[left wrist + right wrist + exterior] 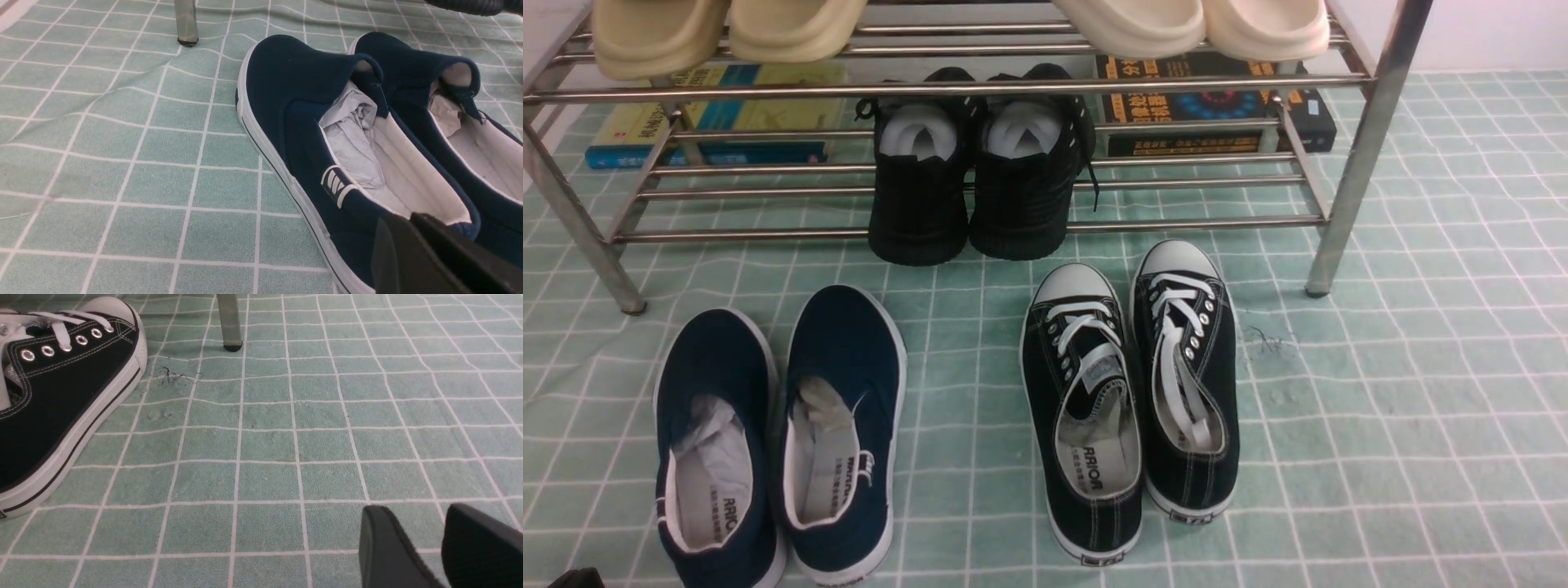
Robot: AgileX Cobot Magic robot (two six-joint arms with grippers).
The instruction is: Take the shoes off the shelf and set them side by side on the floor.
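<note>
The two navy-blue canvas slip-on shoes (776, 445) with white rubber soles lie on the pale mint-green gridded floor (1405, 408), in front of the left leg of the low chrome tube shelf (1364, 155). They lie side by side, sides touching near mid-length. Long axes run roughly front to back: toes point toward the shelf, heel openings toward the robot. The right shoe's toe lies slightly further forward. Crumpled white paper fills both toe sections.

To their right, well apart, lies a pair of black lace-up sneakers (1131, 392) with grey toe caps, oriented alike.

Left end effector (429, 253): beside the left shoe's heel; fingers closed. Right end effector (425, 547): fingers apart, over bare floor, holding nothing.
</note>
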